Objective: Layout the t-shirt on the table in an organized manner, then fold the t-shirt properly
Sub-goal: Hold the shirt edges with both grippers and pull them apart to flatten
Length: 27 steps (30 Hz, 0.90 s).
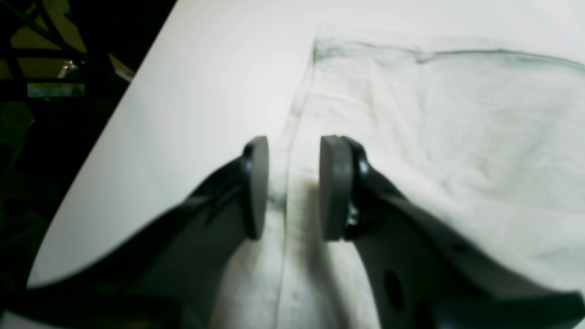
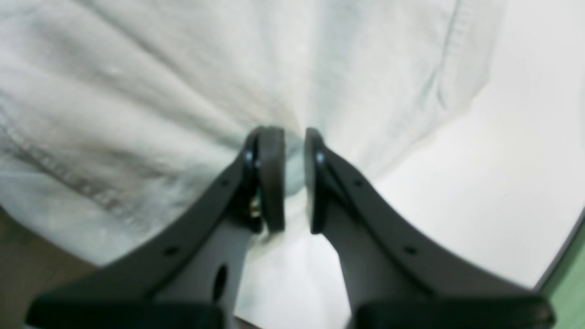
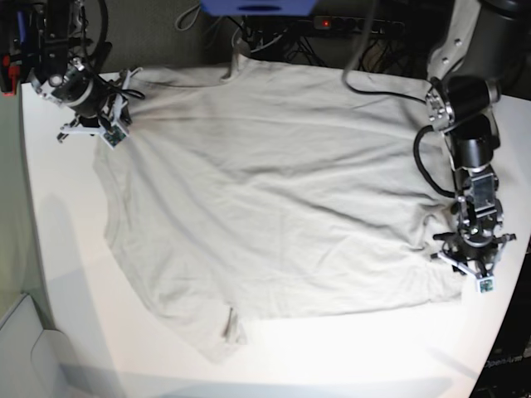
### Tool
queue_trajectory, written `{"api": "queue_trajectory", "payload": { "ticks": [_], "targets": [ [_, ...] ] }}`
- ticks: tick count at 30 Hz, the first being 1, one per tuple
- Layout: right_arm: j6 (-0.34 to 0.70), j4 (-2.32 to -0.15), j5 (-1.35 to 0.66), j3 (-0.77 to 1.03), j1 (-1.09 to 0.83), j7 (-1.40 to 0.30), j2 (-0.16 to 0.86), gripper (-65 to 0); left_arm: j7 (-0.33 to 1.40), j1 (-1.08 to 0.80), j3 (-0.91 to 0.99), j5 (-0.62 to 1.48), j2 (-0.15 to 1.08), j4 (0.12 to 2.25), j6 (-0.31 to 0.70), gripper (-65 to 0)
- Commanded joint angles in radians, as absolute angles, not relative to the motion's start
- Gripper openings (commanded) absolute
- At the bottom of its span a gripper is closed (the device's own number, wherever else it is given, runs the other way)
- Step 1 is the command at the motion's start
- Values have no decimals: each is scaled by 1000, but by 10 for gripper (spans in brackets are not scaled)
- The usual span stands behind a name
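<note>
The light grey-beige t-shirt [image 3: 274, 199] lies spread out on the white table [image 3: 348, 356] with some wrinkles. One sleeve points toward the front edge. My right gripper [image 3: 95, 124] is at the shirt's far left corner. In the right wrist view it [image 2: 295, 180] is shut on a pinch of the t-shirt [image 2: 137, 91], and folds fan out from the pads. My left gripper [image 3: 474, 269] is at the shirt's right edge. In the left wrist view its pads [image 1: 295, 187] are apart above the hem seam of the t-shirt [image 1: 457, 128].
Cables and a power strip [image 3: 348, 23] run behind the table, next to a blue object [image 3: 257, 7]. The table's rounded edge [image 1: 91, 192] lies just right of my left gripper. Bare table [image 2: 502, 183] shows left of my right gripper.
</note>
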<state>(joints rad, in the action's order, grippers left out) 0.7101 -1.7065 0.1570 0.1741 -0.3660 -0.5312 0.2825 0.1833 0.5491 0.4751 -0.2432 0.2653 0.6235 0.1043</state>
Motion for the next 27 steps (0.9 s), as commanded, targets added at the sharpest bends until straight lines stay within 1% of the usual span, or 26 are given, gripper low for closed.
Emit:
{"api": "queue_trajectory", "payload": {
  "ticks": [1, 8, 12, 14, 16, 18, 20, 24, 27],
  "targets": [
    [698, -1730, 189, 179, -367, -568, 295, -577, 157, 584, 473, -242, 278, 638, 99, -461],
    [698, -1853, 189, 180, -364, -578, 295, -577, 166, 564, 479, -242, 278, 653, 101, -462],
    [698, -1871, 189, 177, -344, -578, 291, -577, 189, 522, 481, -242, 269, 720, 102, -462],
    [698, -1865, 189, 177, -308, -578, 289, -577, 226, 501, 481, -240, 269, 780, 133, -462],
    [698, -1857, 189, 174, -262, -579, 289, -576, 262, 486, 481, -240, 257, 834, 189, -463],
    [698, -1830, 188, 165, -196, -579, 288, -575, 314, 470, 483, -240, 239, 881, 240, -463],
    [698, -1791, 188, 130, -116, -579, 288, -575, 351, 460, 483, -240, 234, 908, 263, -463],
    [698, -1652, 186, 102, 44, -579, 288, -576, 351, 449, 483, -240, 203, 906, 262, -463],
    [698, -1518, 188, 94, 154, -579, 260, -576, 351, 447, 476, -240, 191, 906, 262, -463]
  ]
}}
